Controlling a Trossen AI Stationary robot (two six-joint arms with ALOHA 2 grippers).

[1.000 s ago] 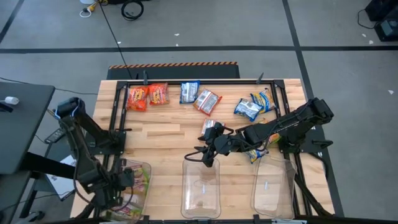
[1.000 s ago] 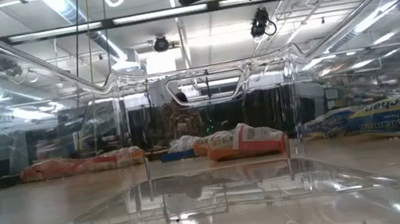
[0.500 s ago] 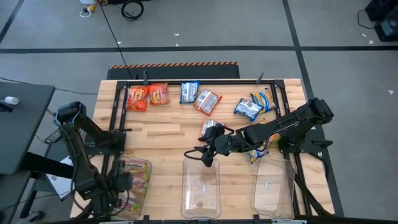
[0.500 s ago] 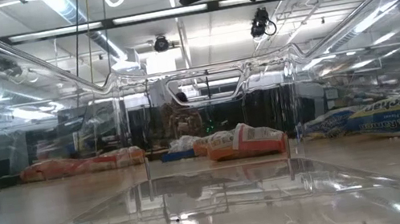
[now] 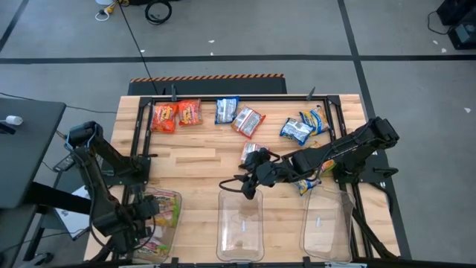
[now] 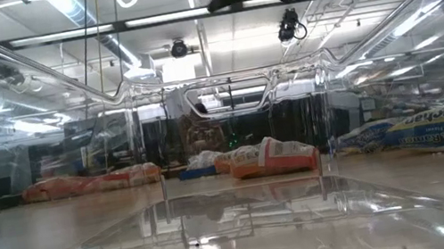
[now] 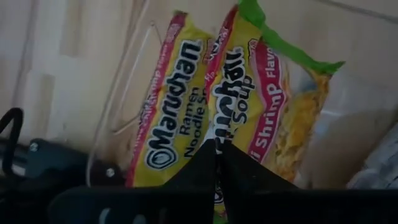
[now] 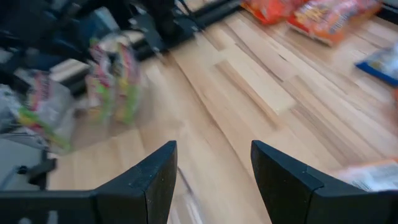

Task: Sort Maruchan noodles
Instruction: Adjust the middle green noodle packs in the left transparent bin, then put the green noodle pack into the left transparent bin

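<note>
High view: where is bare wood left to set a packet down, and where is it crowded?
Bare wood lies between the orange-red packets and the left bin, left of the right gripper. The far edge is crowded with packets.

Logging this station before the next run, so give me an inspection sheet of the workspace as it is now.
Surface: wooden table.
Job's things: orange-red packets, blue packets at the far edge; green-yellow packets in the left bin.
Clutter: nothing seen.
Grippers: left gripper shut over the left bin; right gripper open, empty, above the middle bin.
Cables: black cable on the floor.
Surroundings: grey floor, no people.
</note>
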